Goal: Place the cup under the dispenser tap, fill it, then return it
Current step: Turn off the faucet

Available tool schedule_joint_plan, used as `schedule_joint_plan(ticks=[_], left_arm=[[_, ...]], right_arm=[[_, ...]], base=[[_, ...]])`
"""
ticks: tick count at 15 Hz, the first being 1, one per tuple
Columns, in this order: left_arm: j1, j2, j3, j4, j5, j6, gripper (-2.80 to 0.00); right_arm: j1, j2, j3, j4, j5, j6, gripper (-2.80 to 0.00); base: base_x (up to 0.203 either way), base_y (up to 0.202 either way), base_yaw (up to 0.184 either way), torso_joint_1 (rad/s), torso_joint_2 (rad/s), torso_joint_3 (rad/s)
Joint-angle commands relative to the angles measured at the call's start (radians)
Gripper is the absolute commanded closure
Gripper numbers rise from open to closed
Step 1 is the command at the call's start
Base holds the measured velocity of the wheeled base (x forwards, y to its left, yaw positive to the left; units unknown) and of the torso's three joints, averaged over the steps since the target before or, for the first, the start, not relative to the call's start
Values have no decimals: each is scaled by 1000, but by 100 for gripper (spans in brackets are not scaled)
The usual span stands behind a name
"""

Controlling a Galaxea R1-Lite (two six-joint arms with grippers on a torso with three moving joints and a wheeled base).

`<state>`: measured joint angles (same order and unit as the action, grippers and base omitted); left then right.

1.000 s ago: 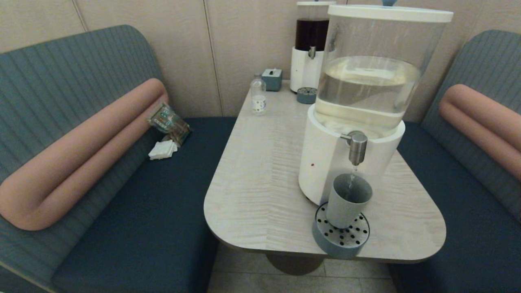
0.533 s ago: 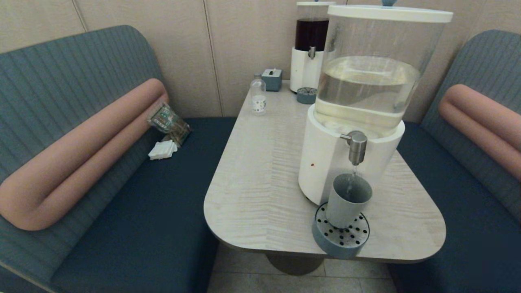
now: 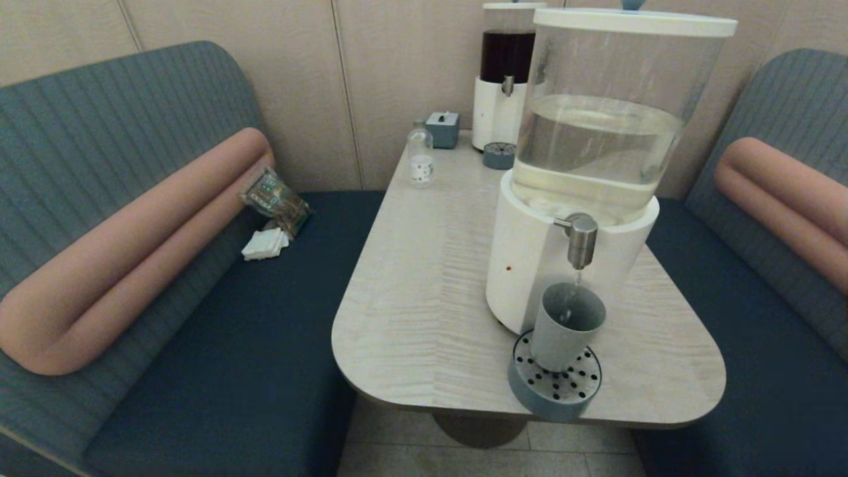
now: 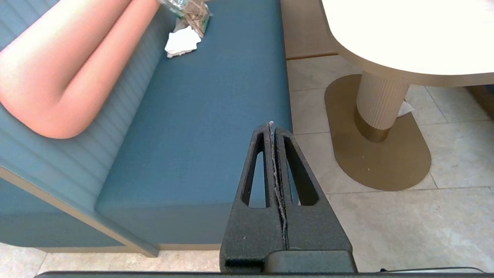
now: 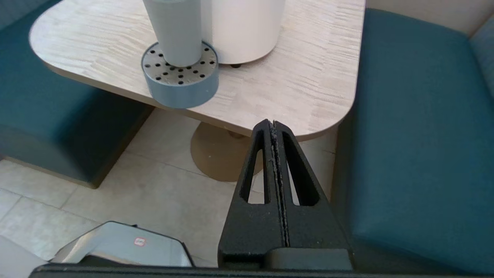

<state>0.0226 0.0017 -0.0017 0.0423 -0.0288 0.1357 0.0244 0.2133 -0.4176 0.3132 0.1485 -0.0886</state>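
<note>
Cup (image 5: 173,29) rim cut off in right wrist view; bottle (image 3: 421,158) label unreadable.

1. A pale wood-grain table with rounded corners (image 3: 424,291) stood on a ribbed cylindrical pedestal (image 4: 380,102) with a brass-coloured oval foot on the tiled floor.
2. Near its front edge sat a large dispenser with a white base and clear tank (image 3: 583,179).
3. A round grey-blue drip tray with a perforated metal top (image 3: 555,387) lay just in front of that base, at the table's rim.
4. A small grey-blue matte tumbler (image 3: 563,326) stood upright on the tray.
5. At the far end stood a smaller white-based dispenser of dark liquid (image 3: 505,73), its own small drip tray (image 3: 498,156), a teal square box (image 3: 442,128) and a clear small bottle with a white label (image 3: 420,156).
</note>
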Motion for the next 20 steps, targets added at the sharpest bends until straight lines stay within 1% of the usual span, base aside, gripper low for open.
schedule_joint_plan(ticks=[1,3,9,13,17,18,20], left_arm=[[0,1,0,1,0,1,0],[0,1,0,1,0,1,0],[0,1,0,1,0,1,0],[0,1,0,1,0,1,0],[0,1,0,1,0,1,0],[0,1,0,1,0,1,0],[0,1,0,1,0,1,0]], right_arm=[[-17,-64,34,-4,-1,2,0],[-20,-60,58,-24,-3,37,0],[-12,-2,14,-28,-10,44,0],[-24,-87,91,-30,-2,40,0],[-24,-194,149,-31,-11,32,0],[-24,-200,170,-48,-16,39,0],[-24,-207,239,-125,-38,40,0]], base=[[0,0,0,0,0,0],[0,0,0,0,0,0],[0,0,0,0,0,0],[0,0,0,0,0,0],[0,0,0,0,0,0],[0,0,0,0,0,0],[0,0,0,0,0,0]])
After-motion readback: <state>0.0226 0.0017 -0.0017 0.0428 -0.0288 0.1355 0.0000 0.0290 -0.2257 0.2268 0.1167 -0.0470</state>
